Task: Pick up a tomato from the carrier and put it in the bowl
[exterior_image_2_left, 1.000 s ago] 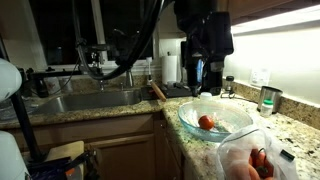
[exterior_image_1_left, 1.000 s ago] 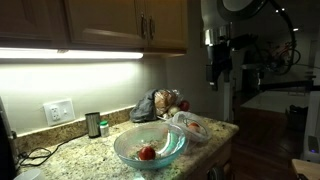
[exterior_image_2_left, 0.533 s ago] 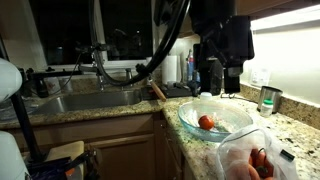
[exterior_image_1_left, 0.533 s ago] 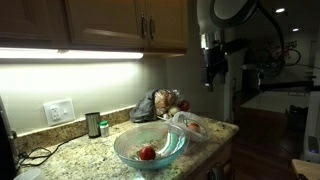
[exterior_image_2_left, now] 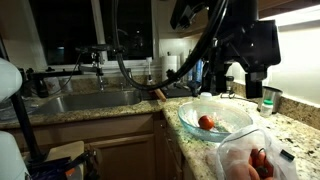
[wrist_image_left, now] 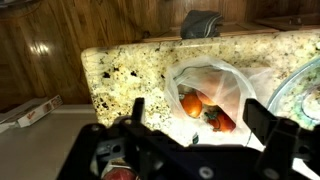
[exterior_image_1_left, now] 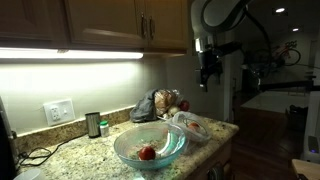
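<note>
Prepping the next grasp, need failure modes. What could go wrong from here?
1. The oblong clear plastic clamshell carrier sits close to the edge of the speckled granite counter; a sideways nudge might shove it off.
2. Its small round red tomatoes lie touching; the open gripper, high above, may catch two or bruise one.
3. The large clear glass bowl already holds a tomato; a drop from height could bounce out.
</note>
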`<state>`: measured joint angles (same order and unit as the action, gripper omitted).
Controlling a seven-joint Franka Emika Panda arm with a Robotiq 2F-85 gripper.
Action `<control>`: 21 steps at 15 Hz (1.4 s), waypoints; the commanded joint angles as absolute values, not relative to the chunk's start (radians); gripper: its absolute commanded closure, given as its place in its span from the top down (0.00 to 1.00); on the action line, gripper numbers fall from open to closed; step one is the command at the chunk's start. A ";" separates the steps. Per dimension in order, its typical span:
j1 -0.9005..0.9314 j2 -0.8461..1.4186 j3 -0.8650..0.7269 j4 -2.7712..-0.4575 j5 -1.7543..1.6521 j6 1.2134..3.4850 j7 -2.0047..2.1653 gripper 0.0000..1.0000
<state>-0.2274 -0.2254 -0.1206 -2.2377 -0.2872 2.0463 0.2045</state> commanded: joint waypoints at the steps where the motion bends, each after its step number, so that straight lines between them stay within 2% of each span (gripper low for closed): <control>1: -0.229 -0.168 -0.143 -2.175 -0.293 2.055 0.202 1.00; 12: -0.224 -0.041 -0.177 -2.025 -0.280 2.033 0.168 1.00; 21: -0.218 -0.035 -0.176 -2.029 -0.286 2.043 0.179 1.00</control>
<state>-0.2273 -0.0360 -0.1666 -2.0310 -0.2863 2.0454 0.1796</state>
